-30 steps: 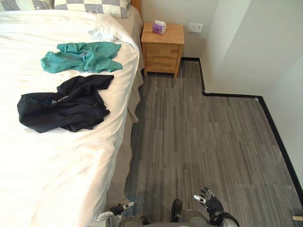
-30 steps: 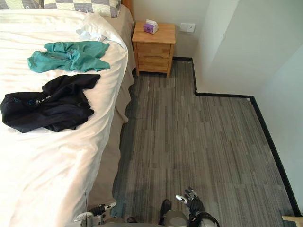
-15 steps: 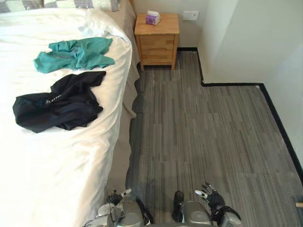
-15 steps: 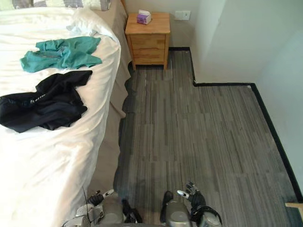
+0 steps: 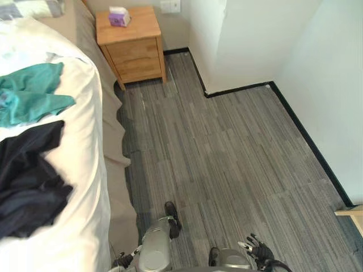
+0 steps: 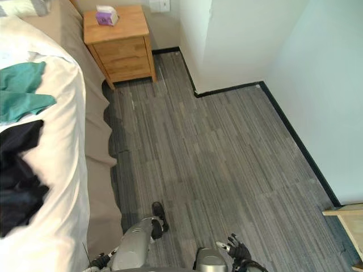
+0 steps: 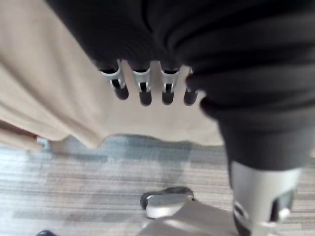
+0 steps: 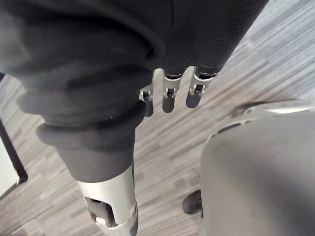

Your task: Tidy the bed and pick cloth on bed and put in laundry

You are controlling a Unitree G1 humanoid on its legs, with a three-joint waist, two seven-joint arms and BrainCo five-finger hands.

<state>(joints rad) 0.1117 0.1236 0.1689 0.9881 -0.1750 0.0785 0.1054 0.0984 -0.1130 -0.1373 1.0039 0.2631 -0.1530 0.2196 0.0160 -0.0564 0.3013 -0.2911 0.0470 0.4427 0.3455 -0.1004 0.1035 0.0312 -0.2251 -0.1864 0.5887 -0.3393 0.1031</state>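
Left hand (image 7: 144, 91) and right hand (image 8: 168, 97) hang low, fingers relaxed.

Dark ribbed covers top silver, dark-tipped fingers — left hand (image 7: 142, 86) and right hand (image 8: 169, 94).

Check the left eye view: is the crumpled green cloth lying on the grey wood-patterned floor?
No: the crumpled green cloth lies on the white-sheeted bed, beside the black cloth, clear of the grey floor.

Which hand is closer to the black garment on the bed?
Left. The left hand hangs by the bed's beige side, just below the mattress where the black garment lies; the right hand hangs over the grey floor, farther from the bed.
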